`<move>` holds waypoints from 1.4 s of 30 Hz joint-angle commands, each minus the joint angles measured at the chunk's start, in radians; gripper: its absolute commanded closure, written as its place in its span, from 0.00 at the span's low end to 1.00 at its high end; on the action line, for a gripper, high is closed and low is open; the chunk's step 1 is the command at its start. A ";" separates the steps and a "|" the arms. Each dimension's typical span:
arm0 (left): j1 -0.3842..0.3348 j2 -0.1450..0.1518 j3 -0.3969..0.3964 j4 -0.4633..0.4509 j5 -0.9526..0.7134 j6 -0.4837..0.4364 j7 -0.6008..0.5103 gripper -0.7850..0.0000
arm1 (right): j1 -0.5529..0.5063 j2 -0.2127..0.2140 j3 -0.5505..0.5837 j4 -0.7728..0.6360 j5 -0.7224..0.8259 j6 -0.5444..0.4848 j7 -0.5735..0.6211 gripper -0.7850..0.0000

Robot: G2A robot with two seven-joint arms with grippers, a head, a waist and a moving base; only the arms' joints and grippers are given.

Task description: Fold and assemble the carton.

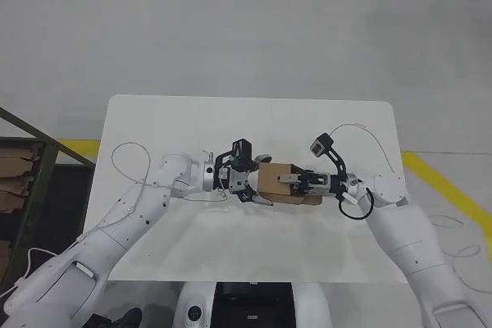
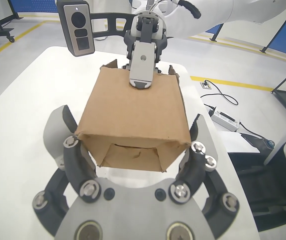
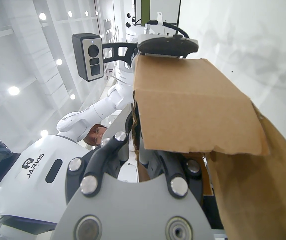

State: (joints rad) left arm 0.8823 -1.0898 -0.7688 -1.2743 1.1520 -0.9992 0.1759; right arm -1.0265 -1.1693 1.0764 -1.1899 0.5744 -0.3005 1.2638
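A brown cardboard carton (image 1: pixel 283 182) is in the air above the middle of the white table (image 1: pixel 189 123), held between both arms. My left gripper (image 2: pixel 131 114) is open around the carton (image 2: pixel 135 111), one finger beside each side wall at the open end, which gapes toward the wrist. At the opposite end my right gripper (image 1: pixel 307 180) is shut on the top panel; its upper finger (image 2: pixel 141 76) presses down on the cardboard. In the right wrist view the carton (image 3: pixel 190 106) hides the right fingertips, and a loose flap (image 3: pixel 258 176) hangs beside it.
A dark rack with flat cardboard blanks (image 1: pixel 8 180) stands off the table's left edge. Yellow tape (image 1: pixel 443 184) marks the floor to the right. A power brick with cable (image 2: pixel 224 119) lies on the floor beyond the table edge. Bare table lies below the carton.
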 commanded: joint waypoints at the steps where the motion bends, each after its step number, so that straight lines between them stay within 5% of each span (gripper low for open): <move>1: 0.001 -0.001 -0.002 0.002 -0.003 -0.001 -0.001 0.08 | -0.001 0.000 0.000 -0.002 -0.002 0.000 0.000 1.00; 9: 0.008 -0.006 -0.011 0.009 -0.019 -0.010 -0.012 0.08 | -0.002 0.001 -0.001 -0.006 -0.005 0.003 0.002 1.00; 16: 0.013 -0.008 -0.014 0.005 -0.038 -0.013 -0.027 0.32 | -0.003 0.001 -0.004 -0.008 -0.012 0.004 -0.004 1.00; 26: 0.017 -0.009 -0.013 0.004 -0.060 -0.013 -0.040 0.36 | -0.005 0.002 -0.003 -0.010 -0.012 0.002 -0.007 1.00; 34: 0.024 -0.009 -0.022 0.013 -0.069 -0.013 -0.035 0.44 | -0.006 0.004 0.003 -0.008 -0.008 0.005 -0.007 0.80; 42: 0.037 -0.007 -0.049 0.007 -0.055 -0.013 -0.007 0.48 | -0.005 0.007 0.014 -0.011 -0.006 0.012 -0.001 0.78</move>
State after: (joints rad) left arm 0.9173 -1.0970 -0.8147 -1.2666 1.0942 -1.0121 0.1654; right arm -1.0321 -1.1624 1.0894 -1.1999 0.5689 -0.2891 1.2635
